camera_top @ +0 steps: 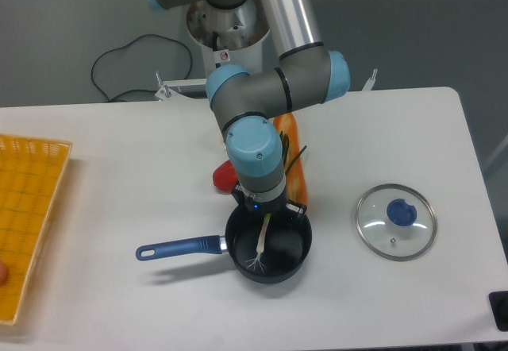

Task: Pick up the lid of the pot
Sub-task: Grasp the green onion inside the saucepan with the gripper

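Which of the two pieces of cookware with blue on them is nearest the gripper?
The black pan with the long blue handle: the gripper is at its far edge. The glass lid with the blue knob lies farther off.

The pan (286, 257) lies lower centre, between the crate (30, 200) at far left and the lid (402, 213) at right.

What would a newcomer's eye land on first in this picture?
Probably the blue-and-grey robot arm, reaching down from the top centre over a round black pan with a blue handle. Next, perhaps, the round glass lid with a blue knob at picture right, and the yellow basket at the left edge.
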Motion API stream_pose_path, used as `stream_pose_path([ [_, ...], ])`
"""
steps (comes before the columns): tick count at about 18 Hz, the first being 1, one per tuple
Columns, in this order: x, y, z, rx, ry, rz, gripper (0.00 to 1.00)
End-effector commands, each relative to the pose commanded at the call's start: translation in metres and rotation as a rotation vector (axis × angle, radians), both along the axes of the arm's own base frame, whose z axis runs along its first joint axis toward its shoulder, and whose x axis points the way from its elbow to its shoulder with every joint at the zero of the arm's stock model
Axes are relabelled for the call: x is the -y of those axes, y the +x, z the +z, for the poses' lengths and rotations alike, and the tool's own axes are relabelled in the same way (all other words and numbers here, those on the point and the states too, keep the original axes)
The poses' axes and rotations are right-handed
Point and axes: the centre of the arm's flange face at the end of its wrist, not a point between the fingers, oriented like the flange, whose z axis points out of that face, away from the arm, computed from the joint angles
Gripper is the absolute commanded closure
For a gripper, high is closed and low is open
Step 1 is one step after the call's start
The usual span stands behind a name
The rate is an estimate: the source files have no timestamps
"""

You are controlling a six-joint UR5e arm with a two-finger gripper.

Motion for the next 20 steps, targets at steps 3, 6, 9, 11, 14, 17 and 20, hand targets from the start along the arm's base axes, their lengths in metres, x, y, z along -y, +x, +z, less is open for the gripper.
stream_pose_path([
  [3,0.001,-0.001,0.001,0.014,0.012,-0.002,1.0],
  [6,0.0,0.0,0.004,0.018,0.022,-0.01,1.0],
  [9,0.0,-0.001,0.007,0.017,0.028,-0.009,1.0],
  [11,0.004,-0.004,0.016,0.016,0.045,0.0,1.0],
  [14,0.008,-0.003,0.036,0.008,0.081,0.006,1.0],
  [17,0.006,0.002,0.061,-0.002,0.134,0.0,1.0],
  [20,-0.003,0.008,0.09,-0.006,0.209,-0.003,1.0],
])
